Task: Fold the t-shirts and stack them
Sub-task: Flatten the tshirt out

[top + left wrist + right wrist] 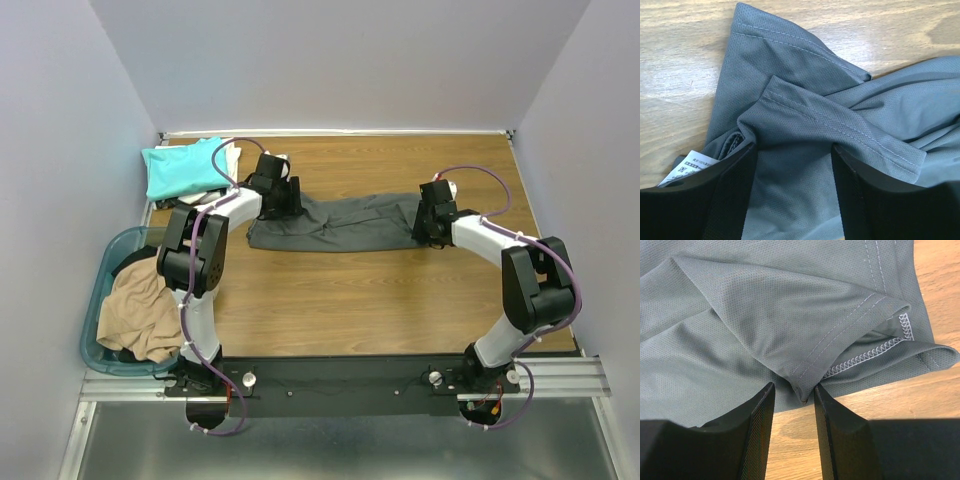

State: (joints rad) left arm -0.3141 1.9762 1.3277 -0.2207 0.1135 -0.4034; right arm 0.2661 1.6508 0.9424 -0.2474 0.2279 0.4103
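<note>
The dark grey t-shirt lay as a long, loosely folded band across the middle of the table in the top view. The left tool stood over its left end and the right tool over its right end. Both arms reached forward and curved inward, with the wrists pitched down onto the cloth. A teal t-shirt rested at the far left corner. A tan t-shirt hung over the basket at the near left.

In the left wrist view, the left tool was spread wide, its fingers planted on either side of a bunched fold. Nothing was pinched. A stitched hem crossed ahead of the tips, and a white label showed beside the left finger.

In the right wrist view, the right tool was narrowed around the tip of a folded hem edge. The frame did not show whether the fingers actually pinched it. The overlock seam was exposed just beyond.

Handling assessment: the fabric is a thin mesh knit, light and limp, and probably slick on the wood. It will sag and unfold if lifted at one point. Grip both ends together, at the doubled, stitched hems, where the layers give the firmest hold.
</note>
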